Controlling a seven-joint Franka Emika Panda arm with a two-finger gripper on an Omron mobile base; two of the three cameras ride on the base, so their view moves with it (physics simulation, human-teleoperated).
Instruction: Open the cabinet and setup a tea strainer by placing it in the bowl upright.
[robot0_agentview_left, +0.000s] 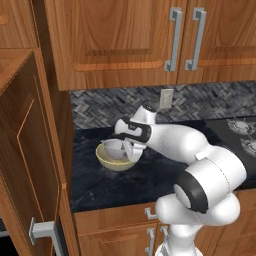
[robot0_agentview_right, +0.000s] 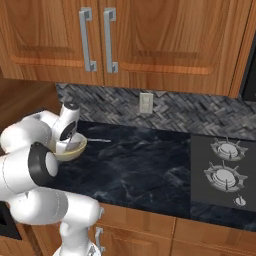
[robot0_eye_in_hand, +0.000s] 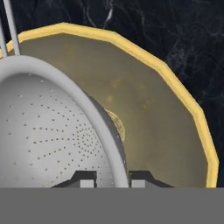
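Observation:
The beige bowl with a yellowish rim stands on the dark counter near its left end. The silvery perforated tea strainer sits inside it, open side up, with its rim above the bowl's rim. My gripper reaches down over the bowl from the right and is shut on the strainer's rim, one fingertip inside and one outside. A thin handle sticks out past the bowl. The cabinet's door hangs open at the left.
The open door, with its silver handle, juts out past the counter's front edge on the left. Wall cabinets hang above. A wall outlet is behind, and stove burners lie to the right.

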